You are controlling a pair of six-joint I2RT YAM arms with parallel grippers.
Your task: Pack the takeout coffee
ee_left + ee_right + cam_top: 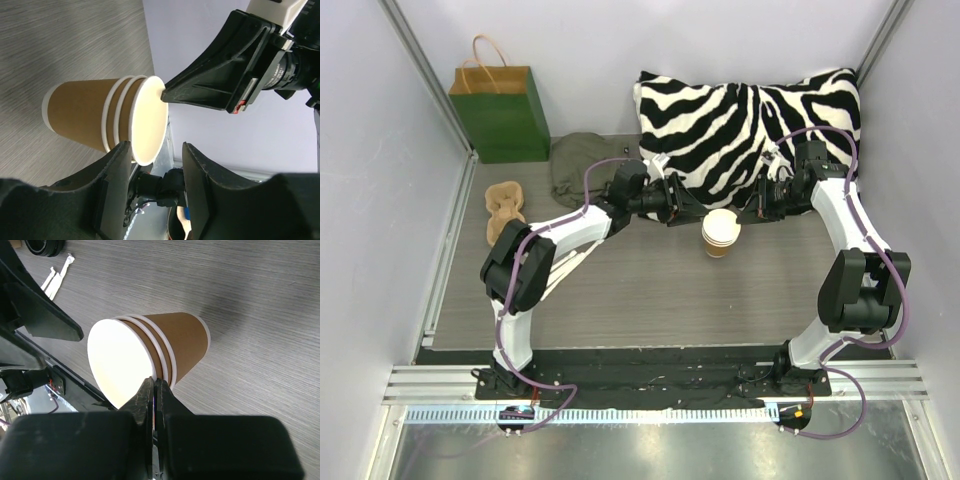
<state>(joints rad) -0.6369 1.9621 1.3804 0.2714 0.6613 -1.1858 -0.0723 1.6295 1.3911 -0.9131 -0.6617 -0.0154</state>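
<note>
- At the centre of the top view, a stack of three nested kraft cups (721,234) is held upright above the grey table (620,290) by the right claw, mouth up and lidless.
- No takeout coffee with a black lid shows in any view. A round black thing (44,246), cut off at the upper left of the right wrist view, may be a lid, but that cannot be told.
- The left claw (156,148) sits at the stack's left, jaws partway apart and gripping nothing, with the near edge of the top rim in line with the gap.
- The right claw (154,386) sits at the stack's right, jaws pressed together and tips touching the rim. The paper rim is pinched between them.
- Both claws are level with the rim, the right one nearer. The next move likely turns on the left jaws straddling that upright rim.
- A green paper bag (503,112) stands well apart, at the upper left.
</note>
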